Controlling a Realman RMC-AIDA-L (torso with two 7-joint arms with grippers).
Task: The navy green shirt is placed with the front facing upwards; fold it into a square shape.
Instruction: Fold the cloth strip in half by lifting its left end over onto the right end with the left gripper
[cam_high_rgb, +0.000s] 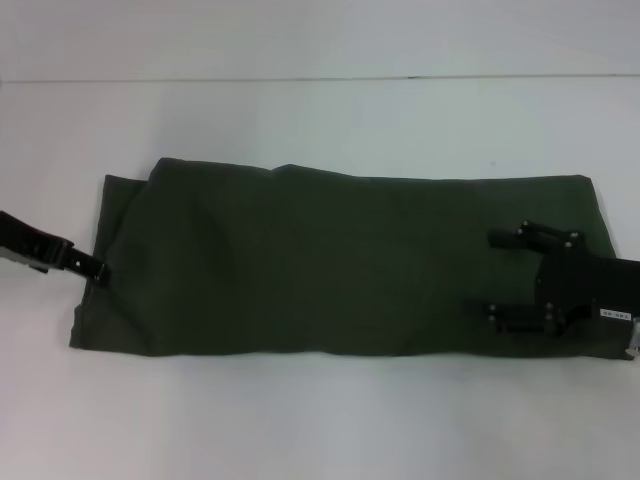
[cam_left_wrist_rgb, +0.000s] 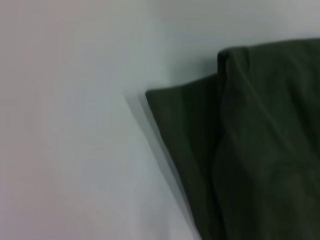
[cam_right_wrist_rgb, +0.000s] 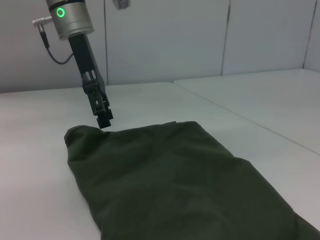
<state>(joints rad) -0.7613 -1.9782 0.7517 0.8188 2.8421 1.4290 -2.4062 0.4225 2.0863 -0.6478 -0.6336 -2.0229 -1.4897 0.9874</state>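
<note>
Hovering spread-fingered over the navy green shirt (cam_high_rgb: 320, 265), the right claw (cam_high_rgb: 508, 276) risked bunching layers; left claw's (cam_high_rgb: 97, 271) grip was unclear.

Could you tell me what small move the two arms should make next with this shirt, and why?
Probably close the left end effector on the left end of the navy green shirt and carry that end over toward the right. The shirt already lies as a long strip on the white table, with the left end effector at its left edge and the right end effector open over its right end.
</note>
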